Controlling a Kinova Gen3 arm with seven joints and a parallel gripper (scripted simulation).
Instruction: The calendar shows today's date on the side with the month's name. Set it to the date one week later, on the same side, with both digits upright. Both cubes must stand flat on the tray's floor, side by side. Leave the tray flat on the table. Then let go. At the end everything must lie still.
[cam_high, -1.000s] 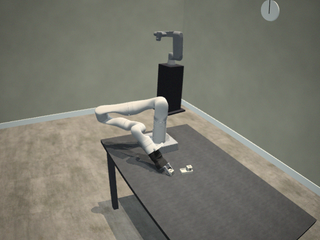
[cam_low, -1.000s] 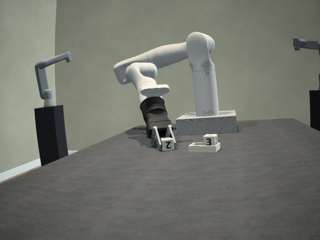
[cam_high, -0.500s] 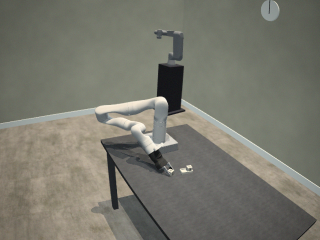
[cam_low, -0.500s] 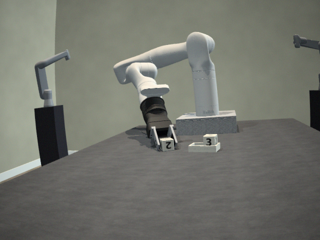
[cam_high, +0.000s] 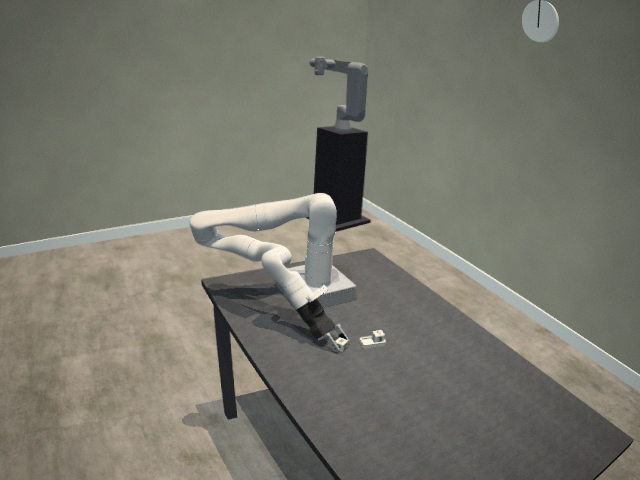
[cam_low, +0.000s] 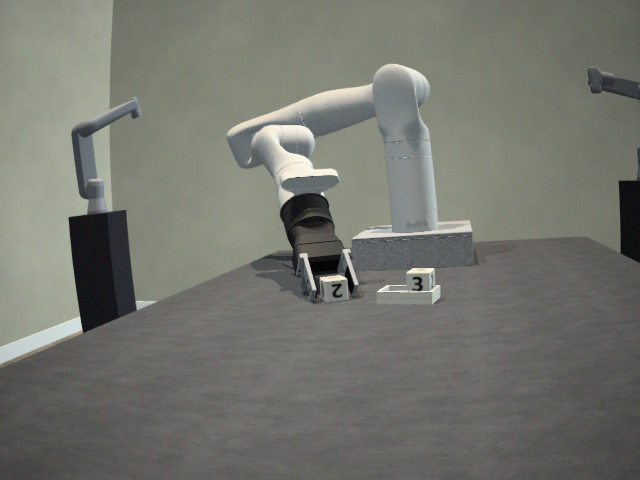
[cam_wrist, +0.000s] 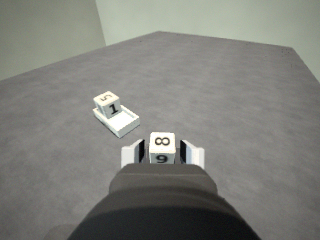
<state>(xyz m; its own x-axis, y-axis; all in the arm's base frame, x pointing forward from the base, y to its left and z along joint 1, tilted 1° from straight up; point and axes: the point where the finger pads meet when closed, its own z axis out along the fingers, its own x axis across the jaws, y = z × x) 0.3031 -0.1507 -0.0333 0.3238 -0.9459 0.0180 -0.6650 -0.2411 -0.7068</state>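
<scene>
The tray (cam_high: 366, 346) (cam_low: 403, 298) (cam_wrist: 129, 128) lies on the table. One cube (cam_high: 378, 335) (cam_low: 420, 280) (cam_wrist: 107, 104) stands in one end of it, showing an upright 3 in the exterior view and a 1 and a 5 in the wrist view. The other cube (cam_high: 341, 343) (cam_low: 333, 288) (cam_wrist: 162, 145) is on the table beside the tray, with an upside-down 2 in the exterior view and an 8 and a 9 or 6 in the wrist view. My gripper (cam_high: 339, 344) (cam_low: 334, 294) (cam_wrist: 162, 147) is open around this cube, with gaps on both sides. The month's name is not legible.
The robot's base block (cam_high: 338, 295) (cam_low: 412, 253) stands behind the tray and the loose cube. The table (cam_high: 413, 392) (cam_low: 320, 382) (cam_wrist: 215, 85) extends on past the tray. Other arms on dark pedestals (cam_high: 340, 175) (cam_low: 100, 268) stand away from the table.
</scene>
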